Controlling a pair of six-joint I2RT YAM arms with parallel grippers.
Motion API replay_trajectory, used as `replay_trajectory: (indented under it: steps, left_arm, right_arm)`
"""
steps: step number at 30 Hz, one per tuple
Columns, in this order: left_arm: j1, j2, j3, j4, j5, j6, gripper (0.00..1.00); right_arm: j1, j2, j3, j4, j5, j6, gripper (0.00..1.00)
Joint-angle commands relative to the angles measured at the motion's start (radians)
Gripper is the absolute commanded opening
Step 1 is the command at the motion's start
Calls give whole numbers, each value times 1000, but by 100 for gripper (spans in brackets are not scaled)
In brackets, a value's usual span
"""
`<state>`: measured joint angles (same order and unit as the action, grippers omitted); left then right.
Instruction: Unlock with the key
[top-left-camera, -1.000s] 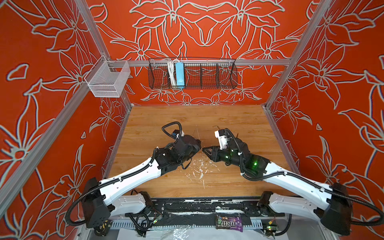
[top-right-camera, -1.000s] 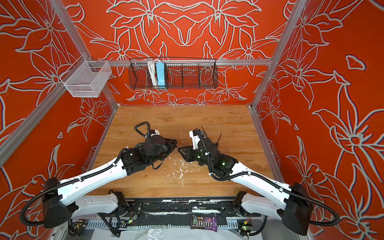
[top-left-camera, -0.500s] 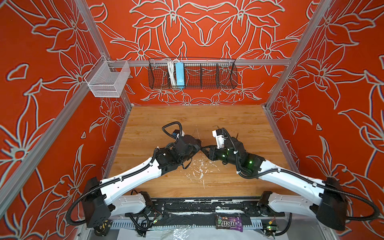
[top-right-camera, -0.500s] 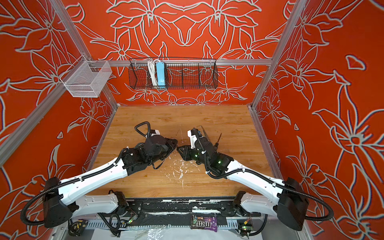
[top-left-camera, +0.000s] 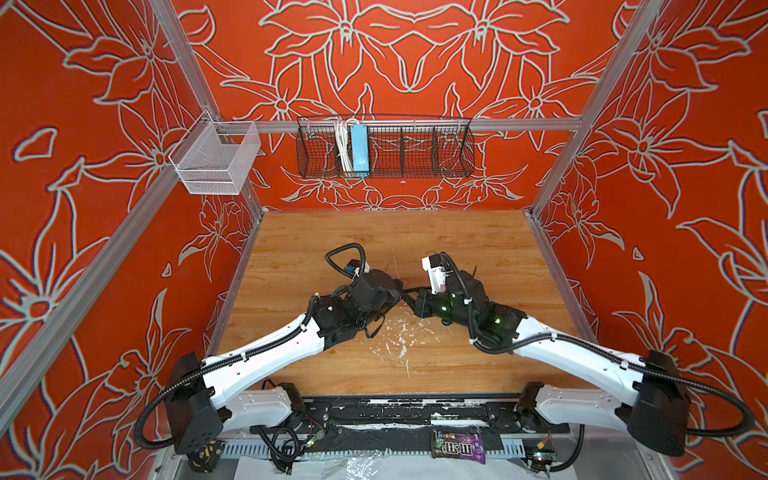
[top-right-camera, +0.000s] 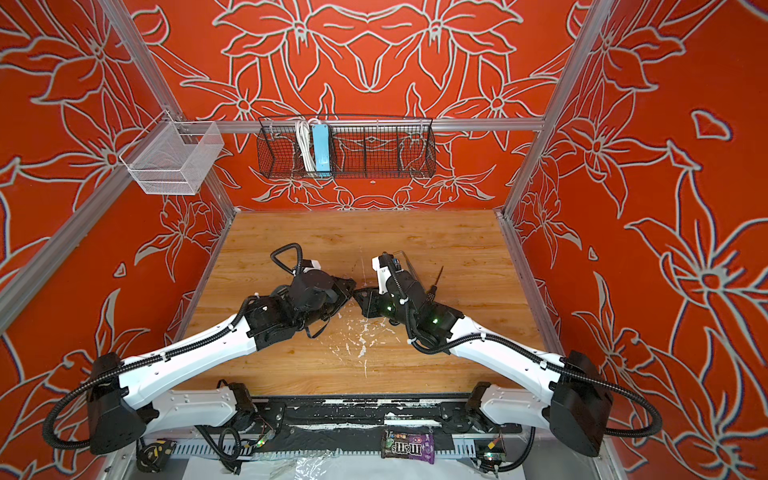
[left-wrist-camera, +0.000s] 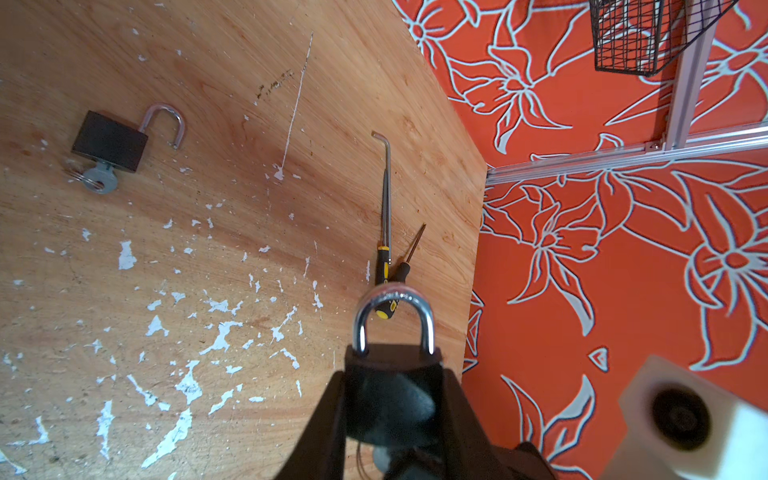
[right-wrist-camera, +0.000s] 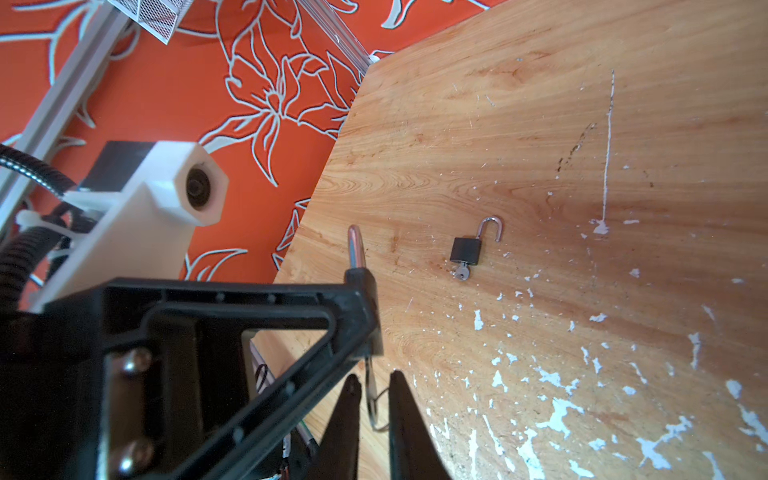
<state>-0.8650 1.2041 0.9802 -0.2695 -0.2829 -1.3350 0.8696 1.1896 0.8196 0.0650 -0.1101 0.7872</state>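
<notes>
L gripper (left-wrist-camera: 392, 386) clamps padlock (left-wrist-camera: 390, 361), shackle (left-wrist-camera: 392, 296) seated = not yet unlocked; R gripper (right-wrist-camera: 374, 378) jaws nearly together astride key ring (right-wrist-camera: 369, 395), pinch unconfirmed; unlock turn outstanding.

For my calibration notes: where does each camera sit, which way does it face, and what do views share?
Both top views: high above the front, looking down on table and back wall; left arm and right arm show.
Left wrist: on left arm, looking along left tool, shut on padlock, toward right wall; its fingers show.
Right wrist: on right arm, looking past right tool toward left wall; its fingers show, plus the left tool.
Shared: both wrist views see the open padlock lying on the table.
</notes>
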Motion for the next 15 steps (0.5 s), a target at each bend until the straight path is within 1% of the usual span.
replay_trajectory:
  steps: [1,5,9,15]
  left_arm:
    - [3,8,39,45,11,0,0]
    - [3,7,46,54,26,-4,0]
    - [4,4,45,83,47,-20,0]
    - [4,-16,16,161,84,-70,0]
  right_arm:
    - [-6,14,32,13,23,-4,11]
    - [-8,26,28,11,21,13,6]
    - [-11,27,3,36,2,57,0]
    - [-10,-4,-51,129,-11,143,0]
